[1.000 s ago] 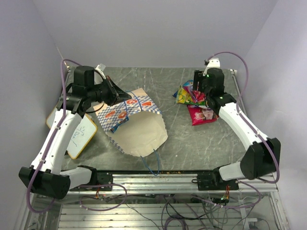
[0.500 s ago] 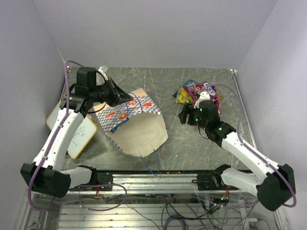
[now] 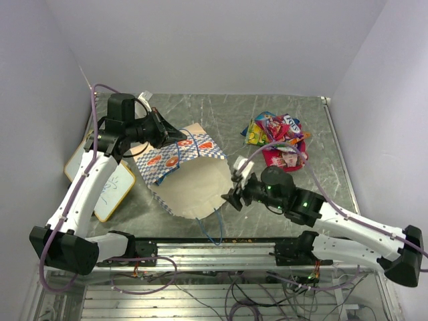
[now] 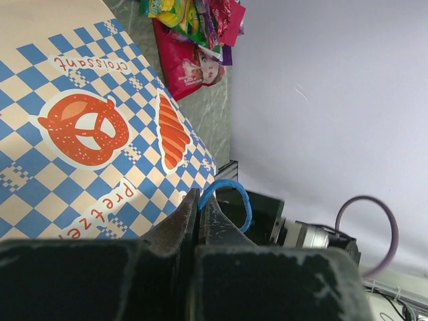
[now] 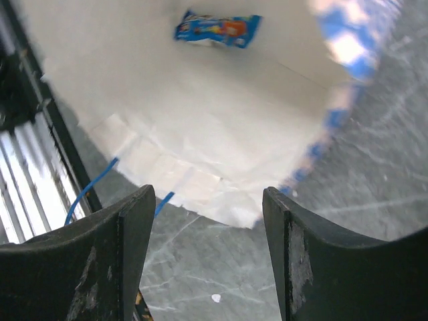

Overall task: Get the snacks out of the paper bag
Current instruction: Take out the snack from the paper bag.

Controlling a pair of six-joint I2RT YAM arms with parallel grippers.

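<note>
The paper bag [image 3: 194,180] lies on its side with its cream mouth facing the near edge. My left gripper [image 3: 167,137] is shut on the bag's upper blue cord handle [image 4: 231,190], jaws [image 4: 199,200] pressed together and holding that side up. My right gripper [image 3: 232,196] hovers open just right of the bag's mouth, nothing between its fingers [image 5: 127,254]. In the right wrist view the gripper [image 5: 207,221] looks into the bag, where one blue snack packet [image 5: 217,28] lies deep inside. Several snacks [image 3: 277,140] are piled at the back right, and this pile [image 4: 194,40] also shows in the left wrist view.
A yellow-framed whiteboard [image 3: 110,187] lies at the left under my left arm. The bag's lower blue handle [image 3: 212,231] trails toward the metal rail [image 3: 221,244] at the near edge. Walls close in at the back and on both sides.
My right arm has swung from the snack pile at the back right down to the bag's mouth. The left gripper has kept its hold on the handle.
</note>
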